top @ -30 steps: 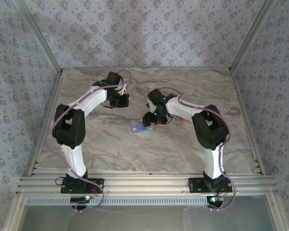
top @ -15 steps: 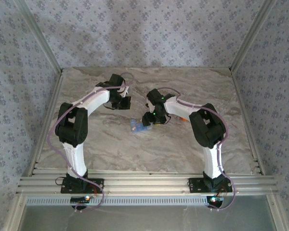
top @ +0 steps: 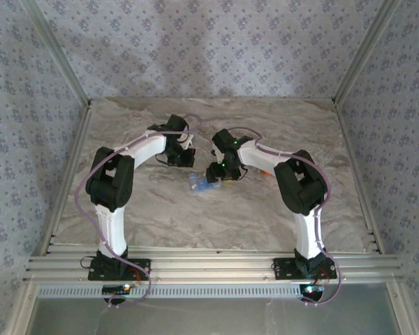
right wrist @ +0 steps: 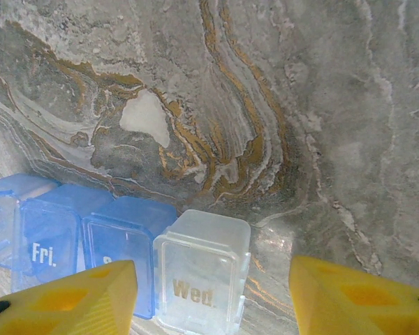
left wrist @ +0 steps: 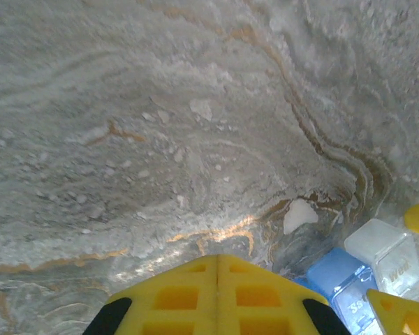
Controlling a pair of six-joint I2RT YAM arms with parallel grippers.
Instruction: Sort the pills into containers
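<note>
The containers are a row of small pill boxes (top: pixel 197 183) lying mid-table: several blue ones (right wrist: pixel 52 241), one marked "Fri.", and a clear one (right wrist: pixel 202 279) marked "Wed." at the row's end. My right gripper (right wrist: pixel 211 276) is open and straddles the clear box, one yellow finger (right wrist: pixel 70 300) over the blue box beside it and the other (right wrist: pixel 363 296) clear of it on the right. My left gripper (left wrist: pixel 218 259) is shut on nothing, hovering just left of the boxes, blue (left wrist: pixel 339 276) and clear (left wrist: pixel 387 252). A small orange-pink spot, likely pills, can be seen in the blue box at the row's left end.
The marbled table (top: pixel 153 209) is fenced by metal rails and patterned walls. The two wrists, left (top: pixel 184 155) and right (top: pixel 215 173), stand close together above the boxes. Bare surface lies in front of the boxes and to both sides.
The left arm has swung right, bringing its shut gripper close to the boxes. The right gripper has stayed over the boxes.
</note>
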